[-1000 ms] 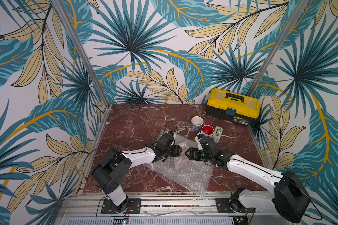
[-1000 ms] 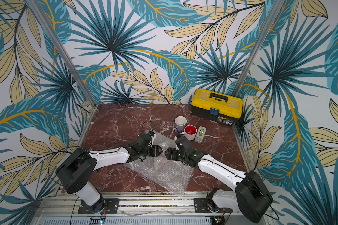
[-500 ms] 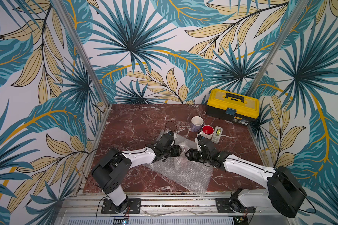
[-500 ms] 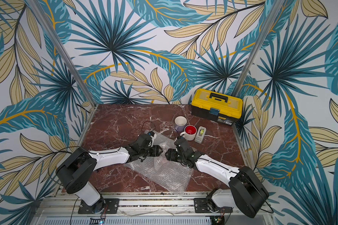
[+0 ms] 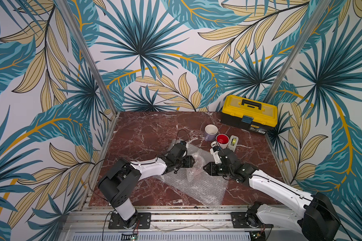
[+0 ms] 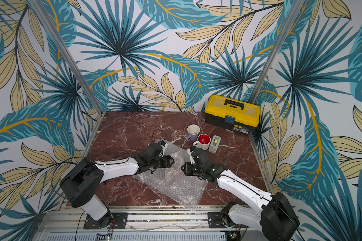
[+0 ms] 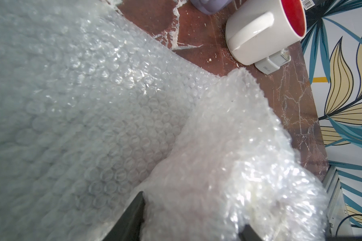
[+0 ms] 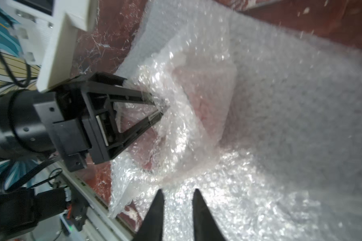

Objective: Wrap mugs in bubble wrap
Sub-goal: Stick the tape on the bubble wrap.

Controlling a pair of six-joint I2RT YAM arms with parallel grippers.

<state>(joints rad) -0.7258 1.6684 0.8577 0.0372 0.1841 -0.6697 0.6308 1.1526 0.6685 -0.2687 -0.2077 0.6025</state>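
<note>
Clear crinkled bubble wrap (image 5: 196, 181) bunched lumpy, reddish tint inside, clenched in L gripper (image 5: 193, 163); R gripper (image 8: 178, 192) jaws near-shut just beside, grasp unclear.

the left arm (image 5: 148, 167) and right arm (image 5: 276, 185) have white shells, black joints, black bases and thin black cables.

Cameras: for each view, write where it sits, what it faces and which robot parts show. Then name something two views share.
Both top views: high above the arm bases, looking down on the table; left arm and right arm show.
Left wrist: on the left arm, facing bubble wrap and white mug; own fingers show.
Right wrist: on the right arm, facing the left gripper; own fingers show.
Shared: bubble wrap.
</note>
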